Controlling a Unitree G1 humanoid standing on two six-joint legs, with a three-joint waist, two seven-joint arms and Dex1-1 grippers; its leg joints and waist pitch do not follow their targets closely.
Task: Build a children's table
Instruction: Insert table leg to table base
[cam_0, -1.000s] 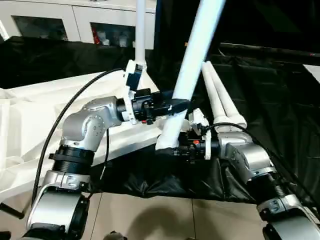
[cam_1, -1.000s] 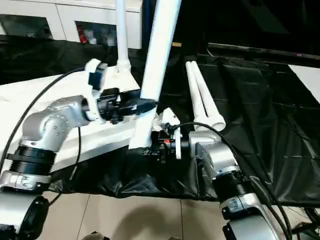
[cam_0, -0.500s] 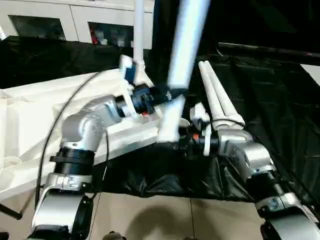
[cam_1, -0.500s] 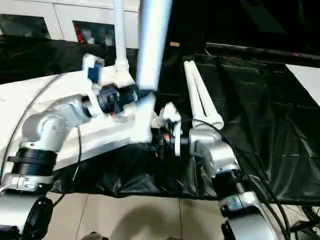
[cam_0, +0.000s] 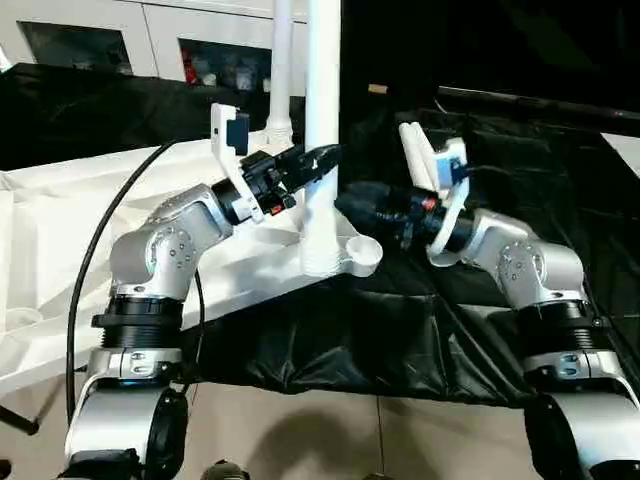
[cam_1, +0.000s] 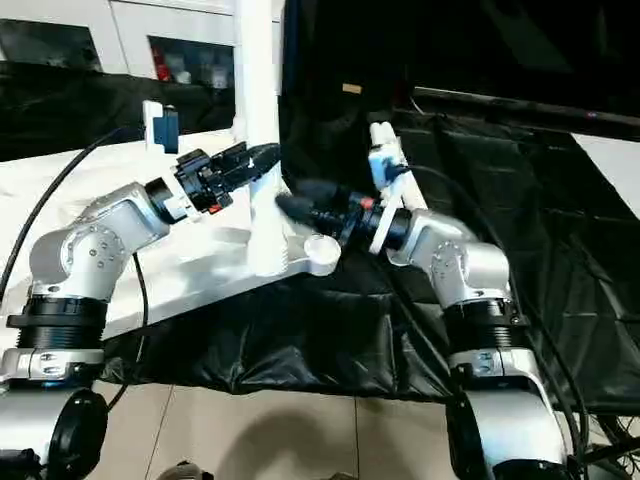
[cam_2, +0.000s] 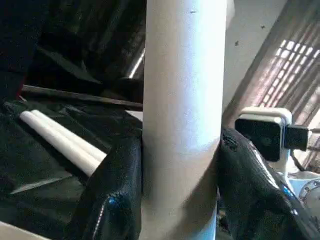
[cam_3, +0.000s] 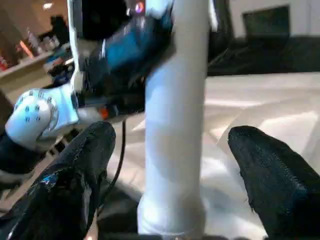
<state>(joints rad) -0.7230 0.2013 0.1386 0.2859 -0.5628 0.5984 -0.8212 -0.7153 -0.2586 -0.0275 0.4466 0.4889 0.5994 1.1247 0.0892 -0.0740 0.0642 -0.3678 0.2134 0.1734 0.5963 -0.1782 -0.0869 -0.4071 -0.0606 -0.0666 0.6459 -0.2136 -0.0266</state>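
- The children's table top (cam_0: 60, 250) lies ribbed side up on the black-covered surface (cam_0: 560, 170), filling the 9 o'clock half of the head view, with its near corner socket (cam_0: 355, 255) close to the middle.
- One leg (cam_0: 322, 120) stands upright with its flared end on the top just beside that socket; whether it is seated in a socket I cannot tell.
- The left pincer (cam_0: 318, 158) is clamped on this leg partway up, one black finger (cam_2: 117, 200) pressed against each side of the tube.
- The right pincer (cam_0: 352, 202) points at the leg from 3 o'clock with its fingers (cam_3: 80, 175) spread wide on either side of the tube, touching nothing.
- A second leg (cam_0: 281, 70) already stands upright at the far corner, toward 12 o'clock.
- Two spare legs (cam_0: 415, 150) lie side by side on the surface behind the right arm.
- To do this step well, I judge the left grip should keep the tube plumb while the right pincer closes low, near the flared end.
- Pushing straight down along the tube's axis looks safer than sideways force, which could tip the leg or shift the top.
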